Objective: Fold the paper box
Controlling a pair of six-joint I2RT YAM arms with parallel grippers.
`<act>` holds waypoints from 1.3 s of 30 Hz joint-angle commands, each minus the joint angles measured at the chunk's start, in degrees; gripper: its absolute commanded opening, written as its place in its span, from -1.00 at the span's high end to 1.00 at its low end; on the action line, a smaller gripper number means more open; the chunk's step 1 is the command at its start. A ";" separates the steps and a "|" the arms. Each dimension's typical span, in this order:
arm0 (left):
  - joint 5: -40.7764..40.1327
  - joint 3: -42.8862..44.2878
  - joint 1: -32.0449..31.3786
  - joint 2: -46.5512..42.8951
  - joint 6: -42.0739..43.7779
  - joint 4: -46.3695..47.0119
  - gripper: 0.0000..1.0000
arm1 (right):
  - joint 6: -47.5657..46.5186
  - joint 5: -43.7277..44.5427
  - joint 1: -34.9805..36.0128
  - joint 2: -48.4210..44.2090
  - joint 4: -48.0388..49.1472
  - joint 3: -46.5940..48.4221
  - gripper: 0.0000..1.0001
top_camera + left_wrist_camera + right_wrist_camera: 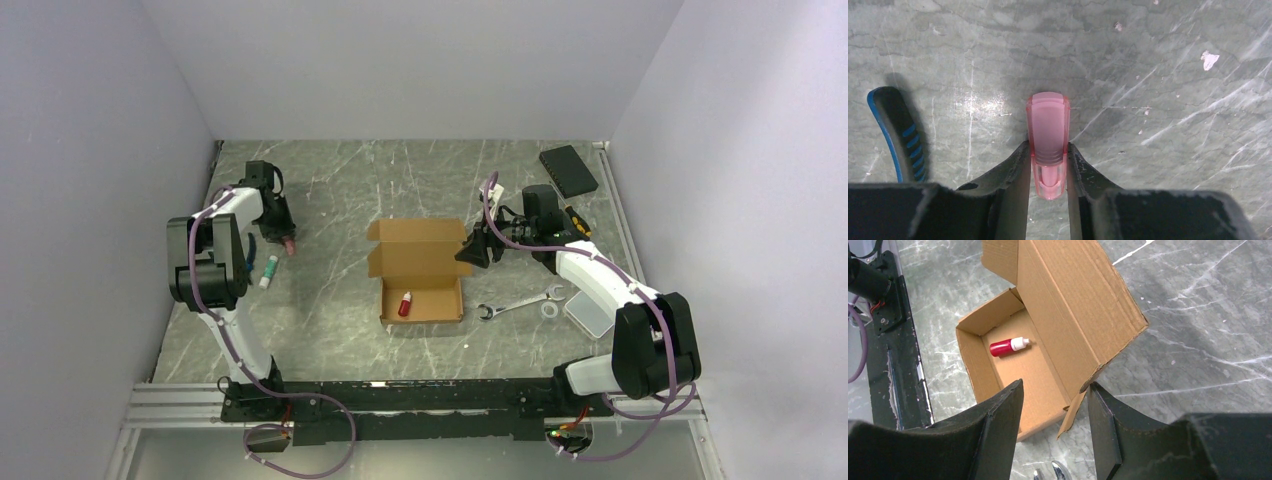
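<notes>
- A pink translucent piece (1048,125) sits upright in the middle of the view, a paler core showing inside its lower end.
- The left end effector (1048,150) has its black fingers (1017,172) touching the piece on both sides.
- Grey, scratched tabletop (1158,75) lies beneath.
- A curved blue-and-black handle (898,135), possibly a tool's, lies at left.

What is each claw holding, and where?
Left claw pinches the pink tube by its narrow end; right claw holds nothing, open around the paper box flap.

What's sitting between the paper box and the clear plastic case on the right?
In the top view, a silver wrench and a small white ring lie between the paper box and the clear plastic case.
</notes>
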 commanded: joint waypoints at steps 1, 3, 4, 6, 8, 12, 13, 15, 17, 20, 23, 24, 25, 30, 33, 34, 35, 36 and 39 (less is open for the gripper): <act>0.24 -0.20 -0.49 -1.59 1.03 -1.47 0.70 | -1.13 -1.99 0.24 -0.45 0.22 2.24 -0.06; -0.47 -0.77 -1.35 -3.81 1.20 -1.81 0.72 | -1.13 -2.03 0.32 -0.52 0.18 2.24 -0.06; -0.55 -1.25 -2.06 -5.18 1.31 -1.82 0.73 | -1.13 -2.03 0.29 -0.60 0.17 2.24 -0.06; -0.51 -2.32 -3.46 -8.59 1.18 -1.98 0.73 | -1.13 -2.12 0.35 -0.59 0.18 2.24 -0.06; -0.55 -3.74 -4.37 -11.09 0.65 -1.99 0.72 | -1.21 -2.21 0.38 -0.54 0.09 2.24 -0.06; 1.42 -6.97 -4.64 -15.45 -1.31 -2.11 0.73 | -1.13 -2.21 0.36 -0.85 0.09 2.24 -0.06; 2.23 -7.85 -6.23 -16.87 -1.85 -2.16 0.73 | -1.13 -2.21 0.34 -0.94 0.15 2.24 -0.06; 4.66 -9.82 -7.50 -20.32 -3.12 -1.90 0.74 | -1.13 -2.21 0.38 -0.97 0.11 2.24 -0.06; 7.40 -12.24 -8.77 -24.96 -4.45 -1.46 0.75 | -1.22 -2.21 0.33 -0.90 0.05 2.29 -0.06; 11.25 -17.92 -10.34 -33.75 -6.87 -0.51 0.75 | -1.26 -2.19 0.35 -0.81 0.07 2.29 -0.06; 16.01 -23.61 -11.63 -43.64 -7.98 1.13 0.76 | -1.31 -2.12 0.39 -0.73 0.09 2.25 -0.06; 17.88 -25.21 -12.33 -45.56 -8.18 1.56 0.76 | -1.31 -2.05 0.40 -0.70 0.03 2.31 -0.06; 18.86 -26.56 -13.40 -48.16 -8.44 2.39 0.77 | -1.26 -2.04 0.40 -0.74 0.00 2.33 -0.06; 19.09 -28.10 -24.04 -55.67 -9.41 5.62 0.78 | -1.37 -1.59 0.40 -0.59 0.01 2.33 -0.06; 16.61 -27.67 -32.24 -54.16 -8.76 8.73 0.79 | -1.40 -1.33 0.32 -0.62 0.04 2.30 -0.06; 15.36 -27.23 -35.27 -52.75 -8.17 9.66 0.79 | -1.40 -1.29 0.34 -0.53 0.01 2.32 -0.06; 13.26 -26.54 -38.17 -50.99 -7.31 10.30 0.79 | -1.46 -1.25 0.32 -0.50 0.04 2.32 -0.06; 11.23 -25.53 -41.47 -48.64 -6.17 10.58 0.79 | -1.48 -1.17 0.32 -0.51 0.04 2.32 -0.06; 2.66 -20.94 -50.20 -40.34 -2.42 10.67 0.78 | -1.52 -1.16 0.27 -0.42 -0.05 2.32 -0.06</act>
